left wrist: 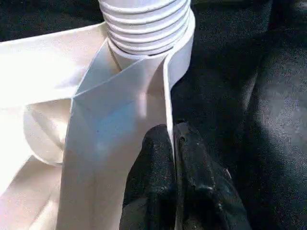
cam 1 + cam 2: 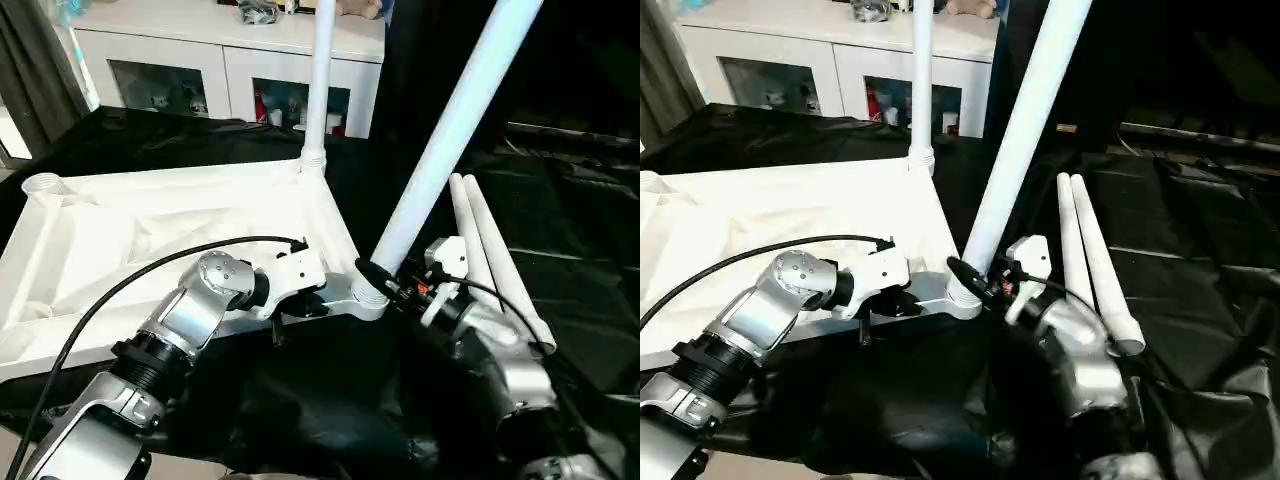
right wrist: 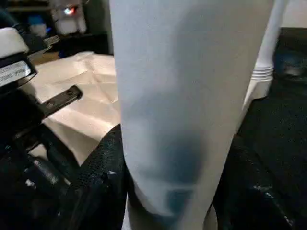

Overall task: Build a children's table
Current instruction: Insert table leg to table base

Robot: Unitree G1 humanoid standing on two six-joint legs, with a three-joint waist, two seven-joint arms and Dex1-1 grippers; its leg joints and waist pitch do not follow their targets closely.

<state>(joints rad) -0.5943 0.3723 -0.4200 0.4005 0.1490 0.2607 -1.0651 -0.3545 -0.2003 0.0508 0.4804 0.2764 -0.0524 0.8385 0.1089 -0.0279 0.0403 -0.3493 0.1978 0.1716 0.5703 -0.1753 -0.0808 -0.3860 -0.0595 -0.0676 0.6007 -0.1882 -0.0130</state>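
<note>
- The tabletop (image 2: 150, 230) lies ribbed side up on the black cloth (image 2: 560, 220).
- One leg (image 2: 322, 70) stands upright in the far corner socket.
- A second leg (image 2: 455, 130) leans up and rightward from the near corner socket (image 2: 368, 298).
- The right gripper (image 3: 168, 191) clasps this leg, half open.
- The left gripper (image 1: 175, 167) pinches the tabletop's rim nearby.
- Two spare legs (image 2: 490, 260) lie alongside, pointing away.

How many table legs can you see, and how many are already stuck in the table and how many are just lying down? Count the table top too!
Legs standing in the table top's corners: 2, the far upright leg and the near leaning leg that the right gripper holds
Legs lying loose on the black cloth: 2, loose legs
Table top: 1
Total: 5
</note>
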